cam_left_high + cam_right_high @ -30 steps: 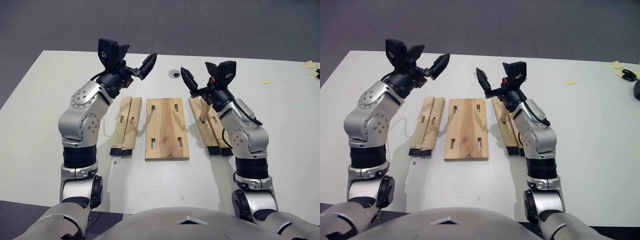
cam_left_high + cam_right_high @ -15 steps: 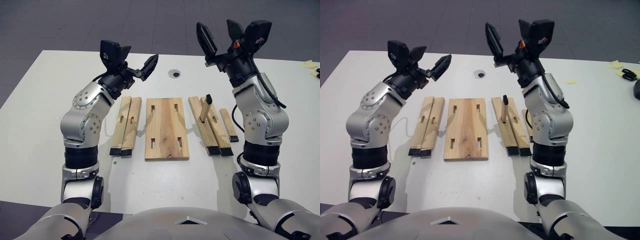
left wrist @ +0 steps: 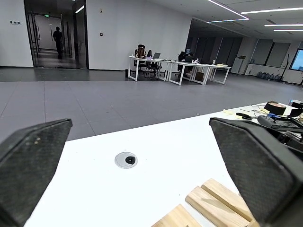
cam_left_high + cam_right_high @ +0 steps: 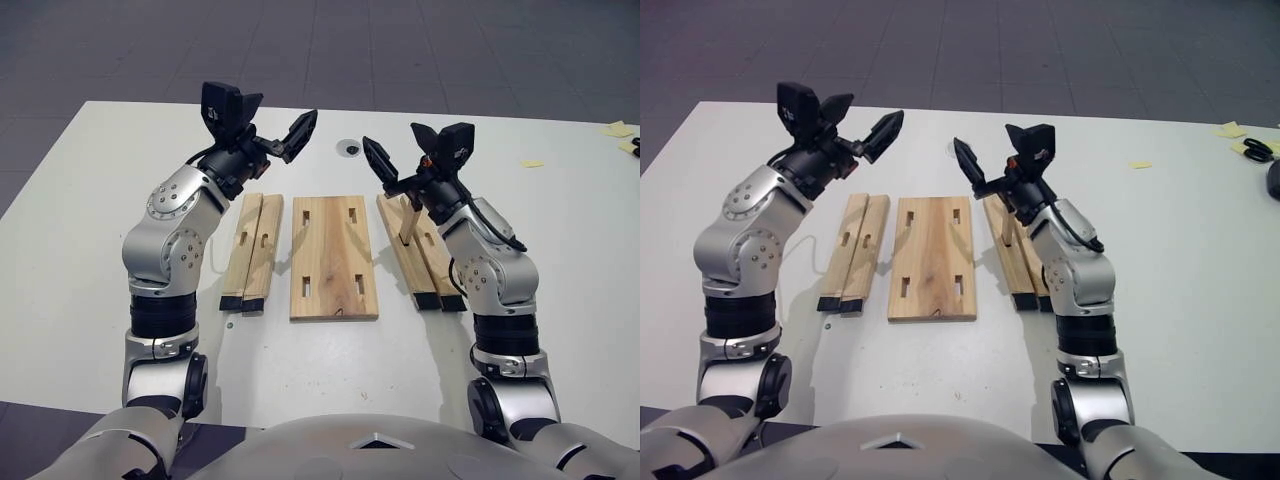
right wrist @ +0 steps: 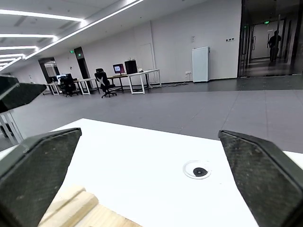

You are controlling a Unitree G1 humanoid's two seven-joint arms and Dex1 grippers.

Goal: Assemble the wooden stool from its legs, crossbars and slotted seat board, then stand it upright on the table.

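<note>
Right gripper drops back down, wide open and empty, over the right-hand legs, slotted seat board flat between it and the equally wide, empty left gripper.

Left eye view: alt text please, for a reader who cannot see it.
A slotted seat board lies flat on a white table between a left pair of legs and a right pair of legs, from which a short wooden piece stands up. The left gripper and right gripper hover open above the parts' far ends, holding nothing.
</note>
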